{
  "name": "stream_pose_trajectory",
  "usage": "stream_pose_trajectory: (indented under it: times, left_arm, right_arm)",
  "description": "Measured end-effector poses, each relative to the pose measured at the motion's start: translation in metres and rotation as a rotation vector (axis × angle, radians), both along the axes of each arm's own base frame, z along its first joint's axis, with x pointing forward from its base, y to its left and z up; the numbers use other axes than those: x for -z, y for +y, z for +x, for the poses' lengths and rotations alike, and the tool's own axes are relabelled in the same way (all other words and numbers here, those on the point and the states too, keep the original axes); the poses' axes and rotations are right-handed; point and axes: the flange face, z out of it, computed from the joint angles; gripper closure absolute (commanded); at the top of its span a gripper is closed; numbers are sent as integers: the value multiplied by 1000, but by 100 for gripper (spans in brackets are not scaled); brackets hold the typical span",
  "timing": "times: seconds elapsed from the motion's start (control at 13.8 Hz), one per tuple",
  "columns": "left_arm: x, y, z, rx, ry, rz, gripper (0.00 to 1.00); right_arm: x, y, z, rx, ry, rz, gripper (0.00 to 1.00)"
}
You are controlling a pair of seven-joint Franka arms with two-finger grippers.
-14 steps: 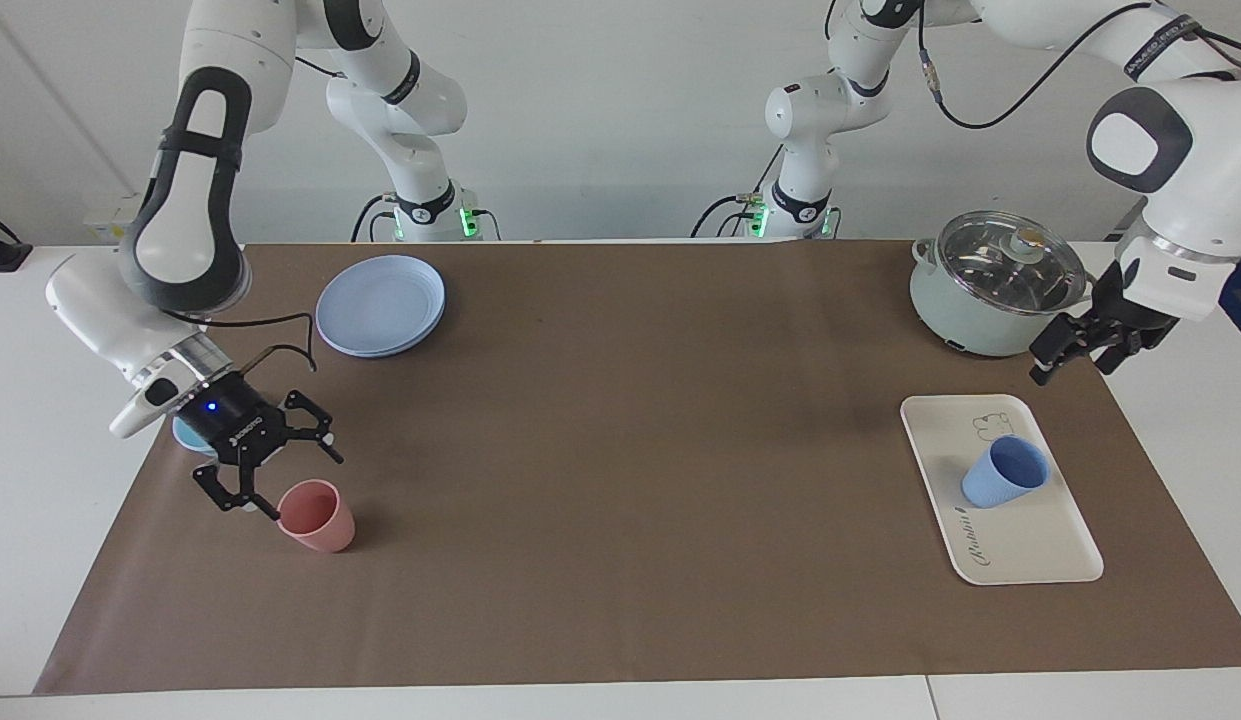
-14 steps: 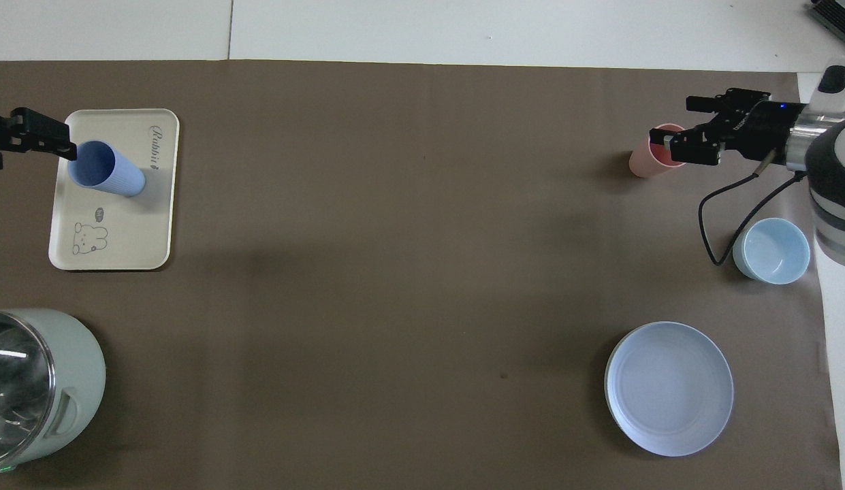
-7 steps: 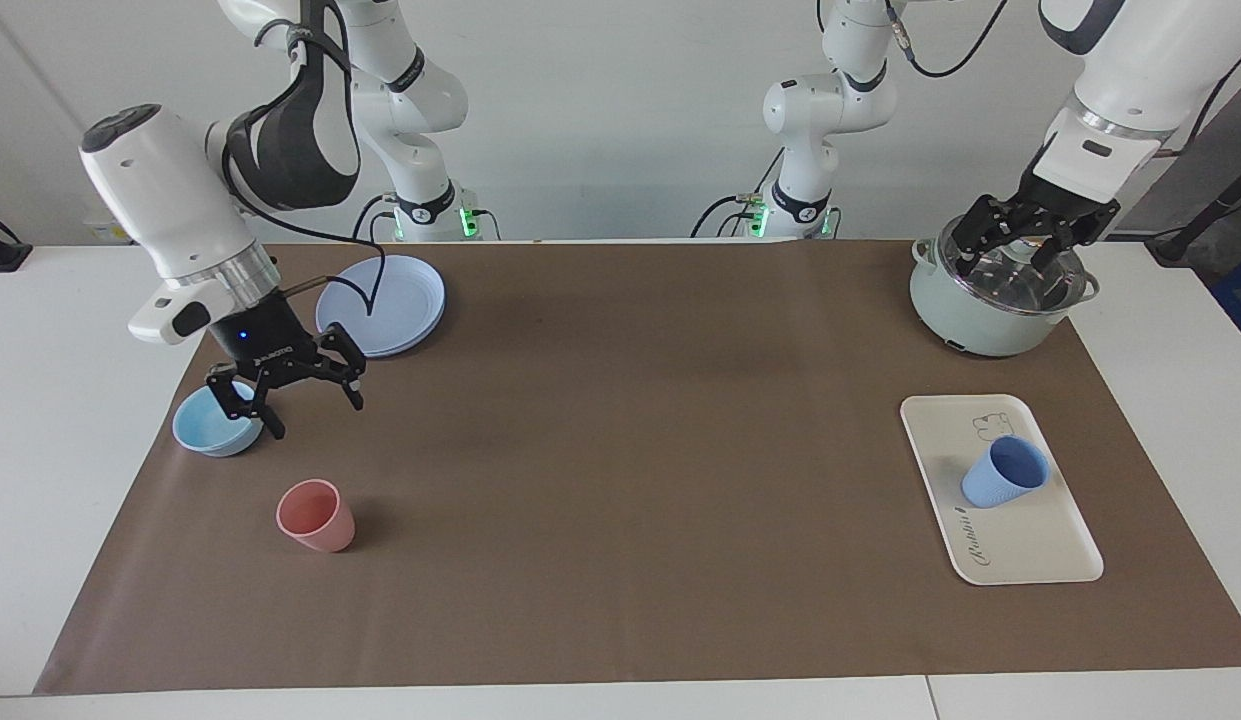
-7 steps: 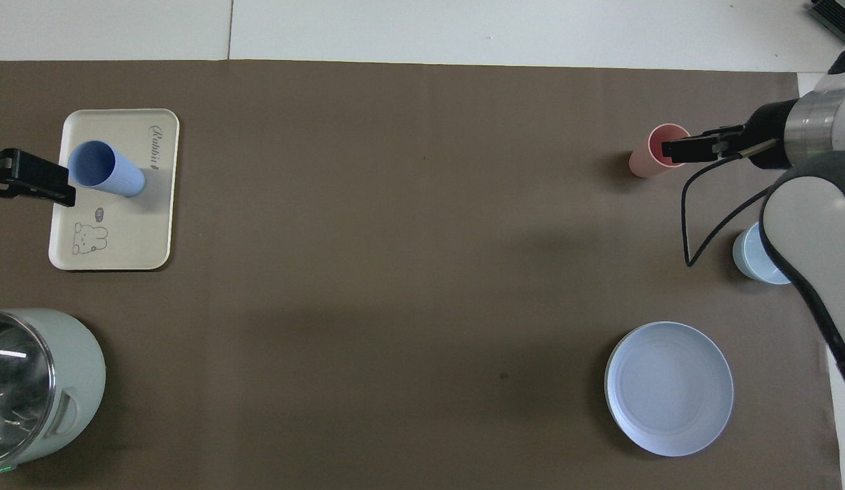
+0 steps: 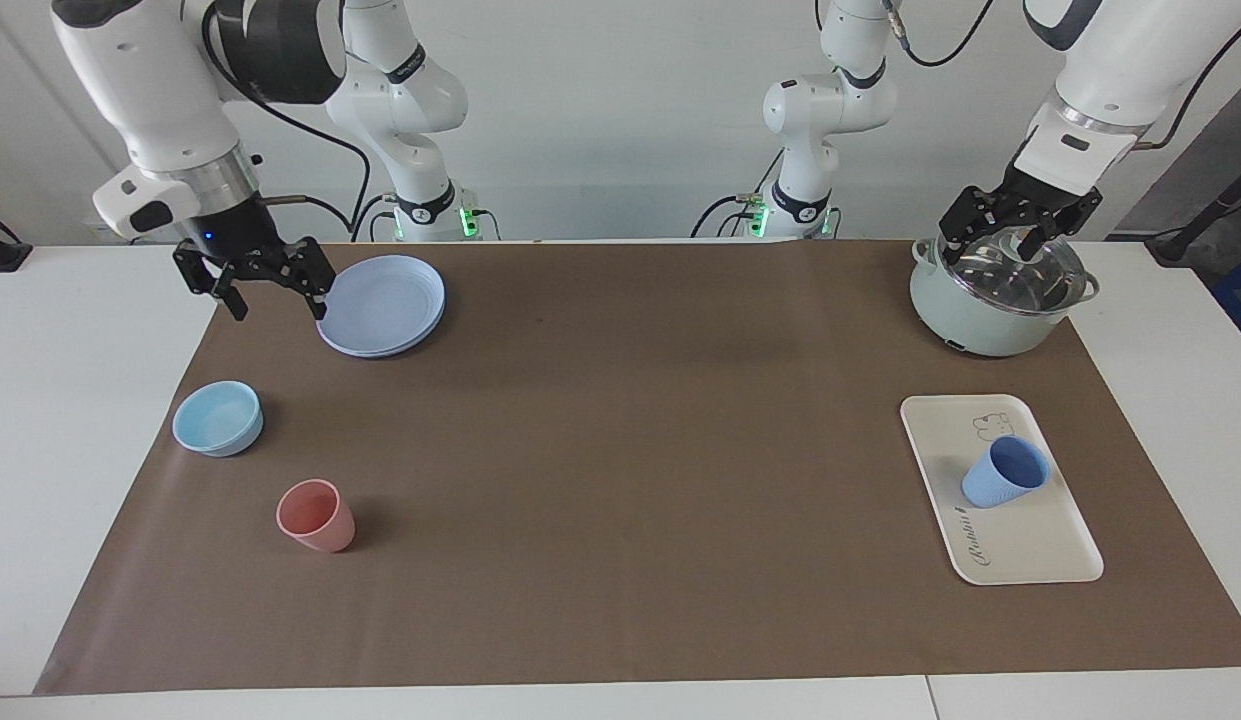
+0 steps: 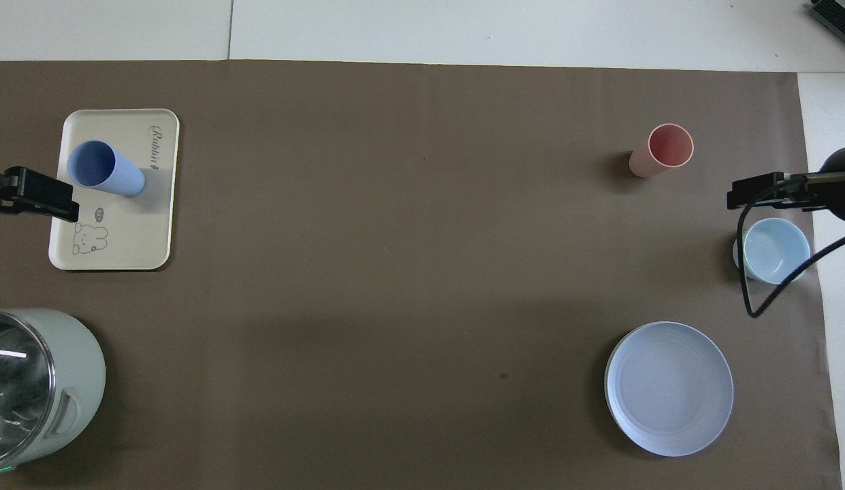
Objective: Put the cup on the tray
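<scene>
Close to the robots, at the left arm's end of the table, the left gripper (image 5: 1015, 222) now hangs over the pot (image 5: 995, 300) with its fingers spread wide and empty. One second ago it was already high, beside the pot and near the tray; it has since risen and drawn back toward its base. At the right arm's end, the right gripper (image 5: 255, 285) is also open and empty, up in the air beside the blue plates (image 5: 382, 305). A second ago it was in the air near the pink cup (image 5: 315, 515); it has lifted away without taking it, and the light-blue bowl (image 5: 218, 418) is uncovered again.

Farther from the robots than the pot lies the tray (image 5: 1030, 545), its long axis running away from the robots, with the animal drawing at the nearer end and the lettering at the farther end. The cup (image 5: 1005, 472) stands on it, about in the middle, upright with its mouth upward and its long axis vertical. It has not moved in this last second.

I judge that the task is finished: the cup rests on the tray, free of any gripper, and both arms are withdrawing.
</scene>
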Motion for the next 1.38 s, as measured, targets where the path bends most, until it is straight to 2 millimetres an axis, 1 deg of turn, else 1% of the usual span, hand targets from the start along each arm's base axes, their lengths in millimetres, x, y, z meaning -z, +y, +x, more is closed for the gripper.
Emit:
stream_pose_trajectory:
  times: [0.15,0.22,0.36,0.8,1.02,1.38]
  left_arm:
    - [-1,1,1,-1,-7,0,0]
    - [-1,1,1,-2,-10,0,0]
    - [-1,2,1,-4,-13,-1,0]
    - [-2,6,2,-10,-14,0,0]
    - [-2,9,2,-16,-15,0,0]
    - [-2,11,3,-19,-23,0,0]
  right_arm:
    - [-22,-2,-13,25,36,-7,0]
    - [-29,-2,-18,30,47,-7,0]
    - [-37,-3,-25,33,69,-6,0]
    - [-33,3,-31,28,121,-7,0]
    - [-35,7,-31,20,117,-7,0]
    - [-39,8,-34,20,128,5,0]
